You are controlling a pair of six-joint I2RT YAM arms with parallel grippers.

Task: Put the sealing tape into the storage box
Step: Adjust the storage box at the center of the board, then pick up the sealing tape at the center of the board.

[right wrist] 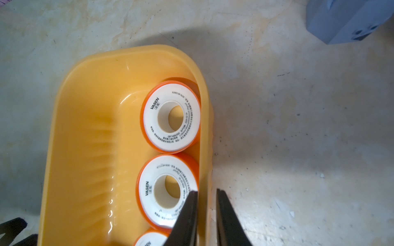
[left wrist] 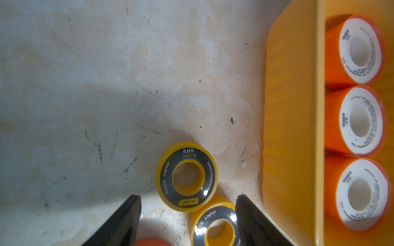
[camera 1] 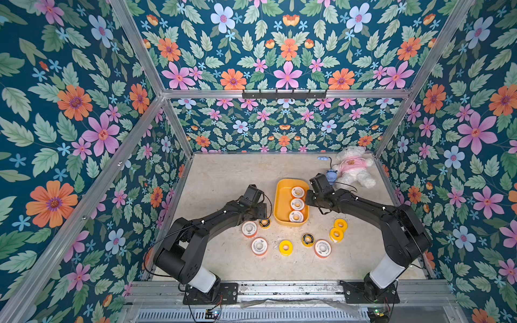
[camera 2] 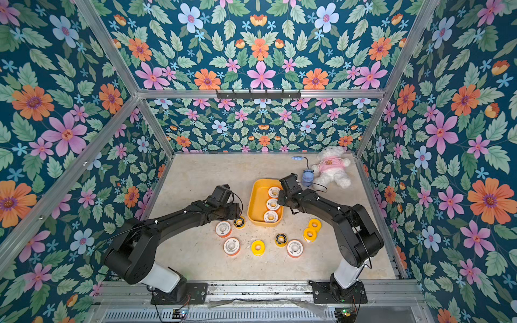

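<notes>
The yellow-orange storage box [camera 1: 282, 201] holds three white-faced, orange-rimmed sealing tape rolls [camera 1: 297, 205] in a row along its right wall. My right gripper [right wrist: 206, 191] is shut on that wall [right wrist: 204, 119], one finger inside and one outside. My left gripper [left wrist: 188, 196] is open, low over the table just left of the box [left wrist: 290, 127]. A black-and-yellow ring [left wrist: 215, 225] lies between its fingers, beside one of them, and a second ring [left wrist: 187, 176] lies just ahead. Loose on the table are white-faced rolls [camera 1: 259, 246], yellow rolls [camera 1: 286, 247] and another ring [camera 1: 307, 239].
A white plush bear in a pink shirt [camera 1: 353, 166] and a blue gadget [camera 1: 331, 176] lie at the back right, behind my right arm. Floral walls and aluminium posts close in the table on three sides.
</notes>
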